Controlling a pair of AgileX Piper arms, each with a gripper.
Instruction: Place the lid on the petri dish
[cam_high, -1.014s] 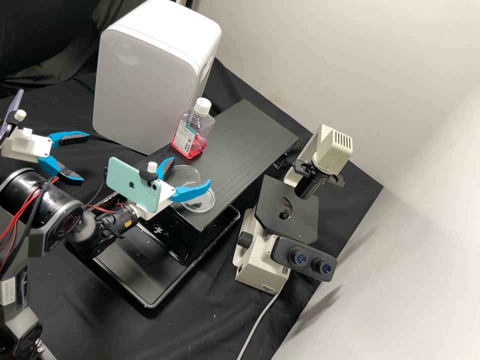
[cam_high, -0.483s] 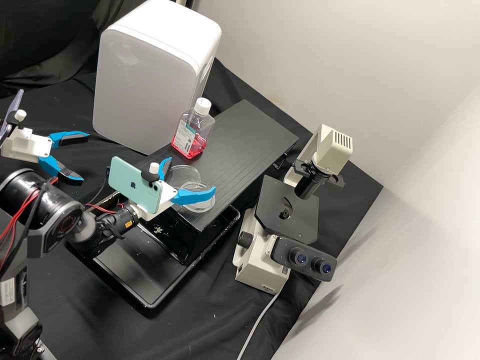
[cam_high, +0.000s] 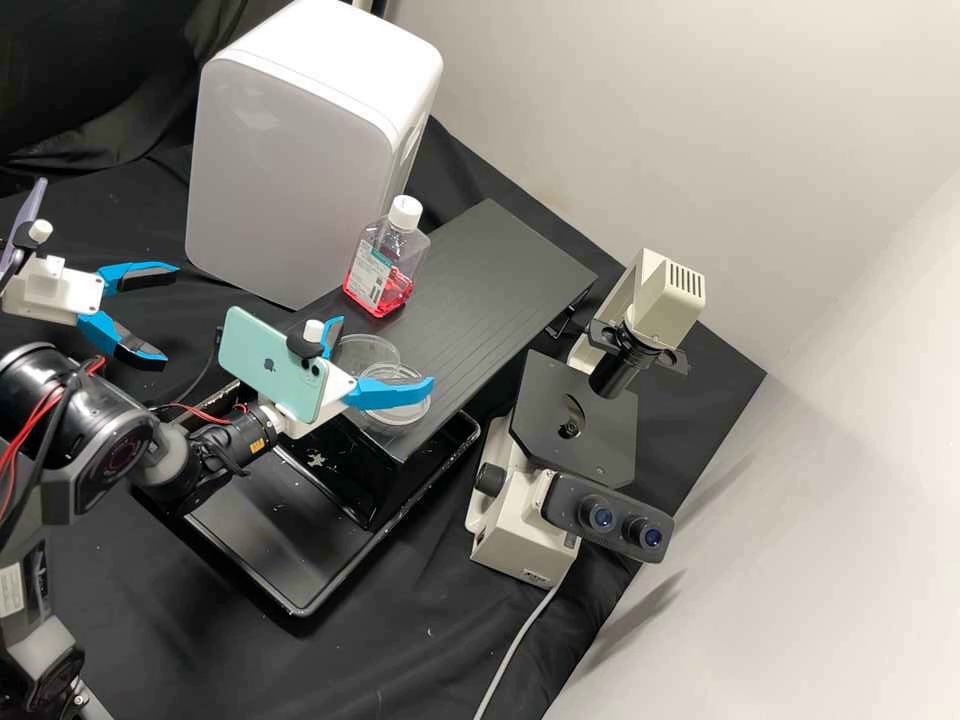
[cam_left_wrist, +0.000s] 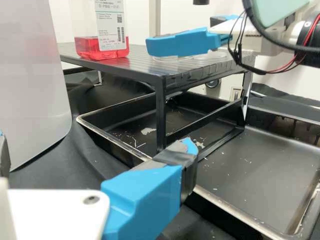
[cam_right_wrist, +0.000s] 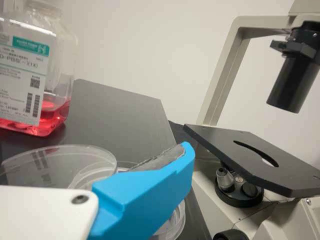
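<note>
with right gripper (cam_high: 362, 362) spread wide and empty, close lightly on the rim of the lid (cam_high: 366, 350) between its fingers (cam_high: 392, 390), then carry level onto the petri dish (cam_high: 398, 411) beneath the nearer finger.

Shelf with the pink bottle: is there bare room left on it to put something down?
Yes. The shelf's far half, from the bottle towards the microscope, is bare. The near corner is crowded: two clear dishes under the right gripper. The tray's near end is also bare.
</note>
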